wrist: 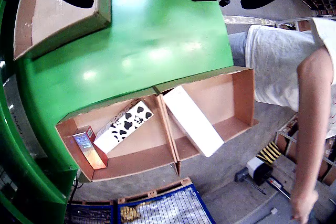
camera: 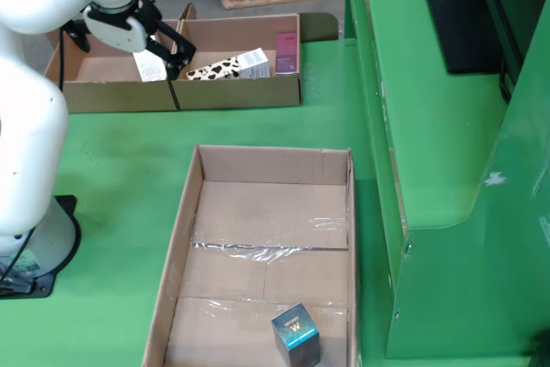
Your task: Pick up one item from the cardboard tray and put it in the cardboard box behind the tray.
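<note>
The claw (camera: 168,51) hangs over the cardboard tray (camera: 241,94) at the far end of the green surface (camera: 258,126), its two dark fingers spread apart with nothing between them. In the fixed view it sits above the divider that splits the tray into two compartments.

The nearest item is the white flat box (wrist: 193,120), lying just beside and below the claw in the left compartment of that view. In the claw-mounted view it leans slantwise against the divider, its long axis running diagonally from the divider's top toward the tray's outer edge. It looks like smooth, plain card, long and thin (a narrow grip across its short side seems the likelier fit).

The other compartment holds a cow-print carton (wrist: 124,127), also oblong and lying diagonally, and a small orange-red box (wrist: 89,148) standing in the corner.

The receiving cardboard box (camera: 202,212) lies well apart from the tray, nearer the fixed camera: a long, open, taped corrugated box with a small teal cube-like box (camera: 296,335) already inside.
</note>
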